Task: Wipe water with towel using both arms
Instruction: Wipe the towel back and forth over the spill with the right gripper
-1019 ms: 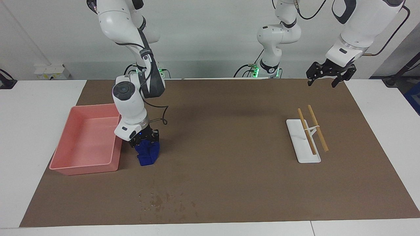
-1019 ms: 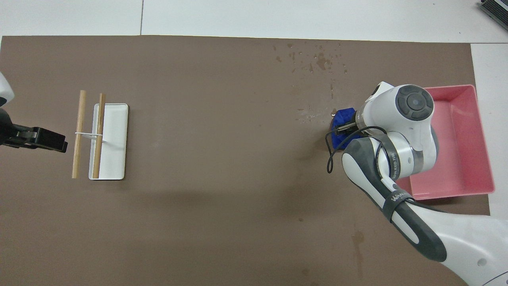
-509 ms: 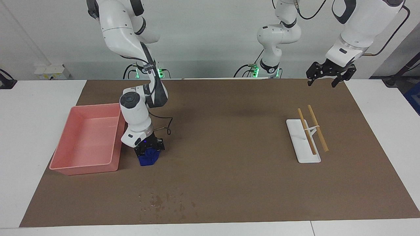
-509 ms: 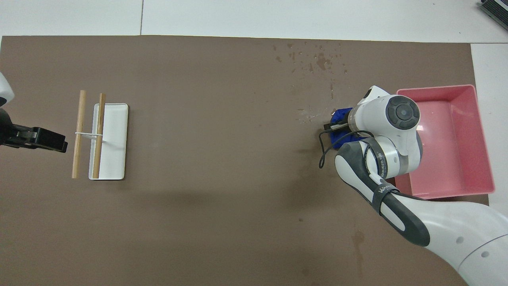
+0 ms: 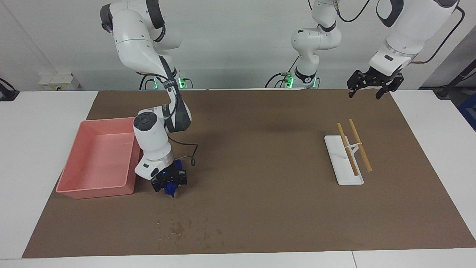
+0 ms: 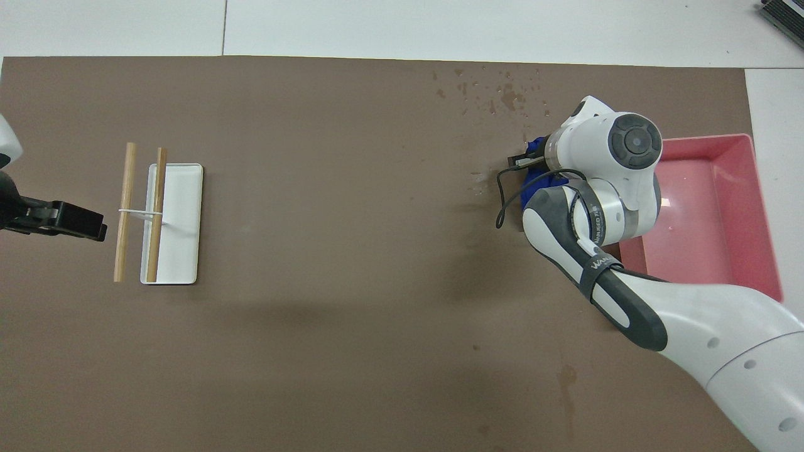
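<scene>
My right gripper [image 5: 170, 185] is shut on a bunched blue towel [image 5: 172, 191], low over the brown mat beside the pink tub. The towel's lower end looks to touch the mat. In the overhead view the right arm's wrist covers most of the towel [image 6: 539, 183]. The water [image 5: 181, 227] is a patch of dark drops on the mat, farther from the robots than the towel, and it also shows from overhead as the same water [image 6: 504, 94]. My left gripper [image 5: 365, 94] hangs open and empty in the air over the mat's corner at the left arm's end, and it waits there.
A pink tub [image 5: 95, 191] stands at the right arm's end of the mat, right beside the towel. A white tray [image 5: 336, 156] with two wooden sticks [image 5: 360, 145] tied across it lies toward the left arm's end.
My right gripper has carried the towel away from the robots, along the pink tub's side toward the water drops, and lower. The left arm has not moved.
</scene>
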`<action>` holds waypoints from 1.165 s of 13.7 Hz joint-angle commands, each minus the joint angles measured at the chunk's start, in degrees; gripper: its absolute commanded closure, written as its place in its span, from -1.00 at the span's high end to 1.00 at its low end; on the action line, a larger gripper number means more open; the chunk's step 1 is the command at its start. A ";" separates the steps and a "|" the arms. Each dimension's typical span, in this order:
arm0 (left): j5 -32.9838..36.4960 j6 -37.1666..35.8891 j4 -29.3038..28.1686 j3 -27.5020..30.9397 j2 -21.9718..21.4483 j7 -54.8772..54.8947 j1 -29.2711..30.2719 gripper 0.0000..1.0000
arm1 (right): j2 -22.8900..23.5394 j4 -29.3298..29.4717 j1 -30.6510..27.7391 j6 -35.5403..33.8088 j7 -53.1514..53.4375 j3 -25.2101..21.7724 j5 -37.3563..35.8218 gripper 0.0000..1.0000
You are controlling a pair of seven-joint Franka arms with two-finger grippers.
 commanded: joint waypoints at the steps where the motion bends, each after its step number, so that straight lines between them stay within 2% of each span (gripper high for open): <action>1: 1.15 -0.80 0.09 -0.02 -0.16 0.38 0.17 1.00 | 2.71 6.69 0.97 -2.98 0.50 0.16 -0.22 -1.00; 3: 1.15 -0.80 0.09 -0.02 -0.16 0.38 0.17 1.00 | 2.98 7.42 1.69 -2.82 0.23 0.16 -1.97 -1.00; 11: 1.15 -0.80 0.09 -0.02 -0.16 0.38 0.17 1.00 | 2.81 -3.39 -0.33 4.39 0.15 0.16 -2.07 -1.00; 13: 1.15 -0.80 0.09 -0.02 -0.16 0.38 0.17 1.00 | 2.28 -4.10 -0.51 2.03 0.23 0.16 -1.89 -1.00; 16: 1.15 -0.80 0.09 -0.02 -0.16 0.38 0.17 1.00 | 0.79 -3.75 -0.60 -7.88 0.67 0.25 -0.93 -1.00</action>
